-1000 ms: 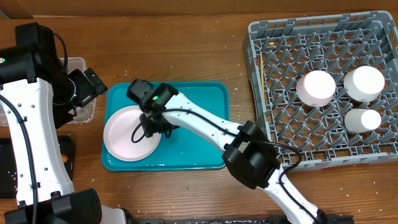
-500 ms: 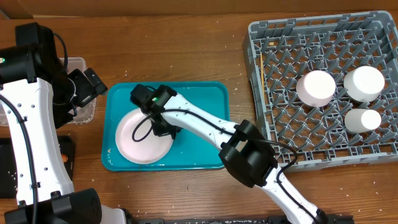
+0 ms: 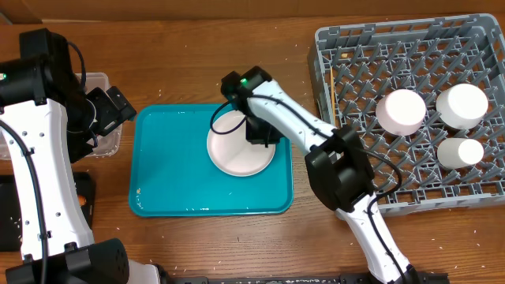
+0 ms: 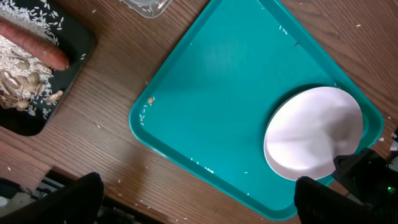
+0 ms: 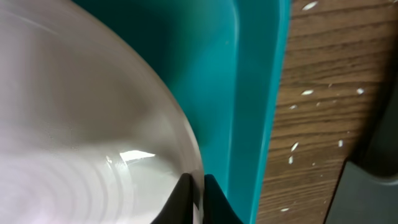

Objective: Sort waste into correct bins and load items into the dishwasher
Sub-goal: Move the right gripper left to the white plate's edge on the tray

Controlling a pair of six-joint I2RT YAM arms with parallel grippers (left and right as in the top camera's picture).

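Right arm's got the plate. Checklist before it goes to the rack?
1. Right gripper shut on the plate rim: ok.
2. Plate lifted off the teal tray: cannot tell.
3. Plate face free of scraps: ok, looks bare.
4. Free slots in the dish rack: ok, left half empty; three white pieces sit at right.
5. Left gripper off the path: ok, open, beside the tray's left edge.
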